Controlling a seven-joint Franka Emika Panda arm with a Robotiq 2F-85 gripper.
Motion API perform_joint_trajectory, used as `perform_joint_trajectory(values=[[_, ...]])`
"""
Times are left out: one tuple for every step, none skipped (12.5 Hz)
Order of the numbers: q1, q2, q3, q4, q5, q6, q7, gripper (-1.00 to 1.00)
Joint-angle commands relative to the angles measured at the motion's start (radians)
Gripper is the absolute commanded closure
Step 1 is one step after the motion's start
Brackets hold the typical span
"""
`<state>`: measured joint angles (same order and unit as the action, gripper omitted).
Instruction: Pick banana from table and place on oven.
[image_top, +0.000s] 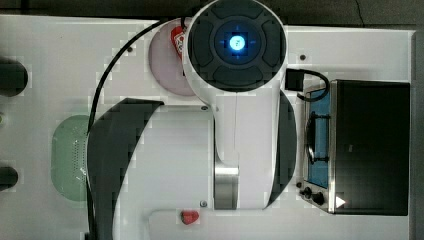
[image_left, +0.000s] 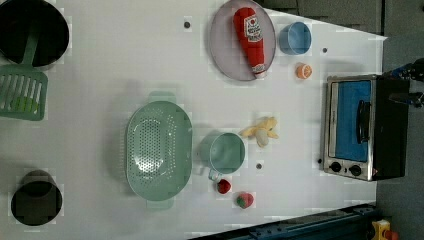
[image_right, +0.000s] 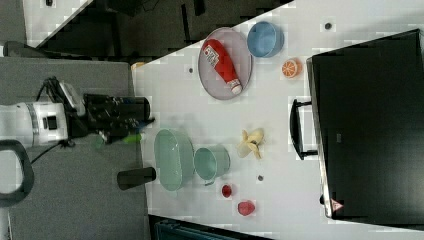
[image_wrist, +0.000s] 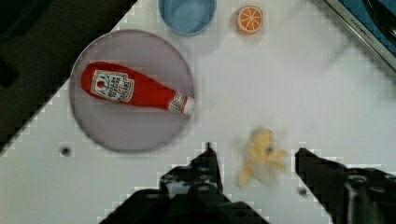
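Observation:
The banana (image_wrist: 261, 156) is small and pale yellow with splayed peel strips. It lies on the white table (image_wrist: 289, 84), and in the wrist view it sits between my two dark fingers. My gripper (image_wrist: 254, 150) is open and hangs above the banana without touching it. The banana (image_left: 261, 132) lies a short way from the oven's glass door, beside the small green bowl (image_left: 226, 152). The oven (image_left: 365, 127) has a black top (image_right: 370, 130) with nothing on it. In the top view my white arm (image_top: 235, 100) covers the banana.
A grey plate (image_left: 222, 45) holds a red ketchup bottle (image_left: 252, 37), with a blue bowl (image_left: 295, 37) and an orange slice (image_left: 304, 71) beside it. A green colander (image_left: 159, 147) and two small red fruits (image_left: 244, 200) lie near the green bowl. Black cups (image_left: 36, 199) stand at the left view's left.

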<state>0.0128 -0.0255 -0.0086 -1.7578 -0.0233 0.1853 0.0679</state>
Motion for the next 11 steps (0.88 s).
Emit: perform_joint_trajectory(values=[[-0.033,-0.370,-0.013,-0.189,0.006,-0.184,0.037,-0.60],[-0.033,-0.370,-0.013,-0.189,0.006,-0.184,0.037,-0.81],[-0.032,-0.370,-0.013,-0.189,0.006,-0.184,0.037,-0.99],[-0.032,-0.369,-0.013,-0.189,0.006,-0.184,0.037,-1.00],[-0.032,-0.366,-0.013,-0.191,0.006,-0.183,0.037,-1.00],[-0.032,-0.360,-0.012,-0.199,0.006,-0.183,0.037,-1.00],[-0.032,-0.348,-0.012,-0.214,0.006,-0.177,0.037,-1.00],[-0.032,-0.330,-0.012,-0.233,0.006,-0.158,0.037,-1.00],[-0.032,-0.308,-0.011,-0.255,0.006,-0.128,0.037,-1.00],[-0.032,-0.282,-0.011,-0.280,0.006,-0.092,0.037,-1.00],[-0.032,-0.254,-0.011,-0.307,0.006,-0.054,0.037,-1.00]])
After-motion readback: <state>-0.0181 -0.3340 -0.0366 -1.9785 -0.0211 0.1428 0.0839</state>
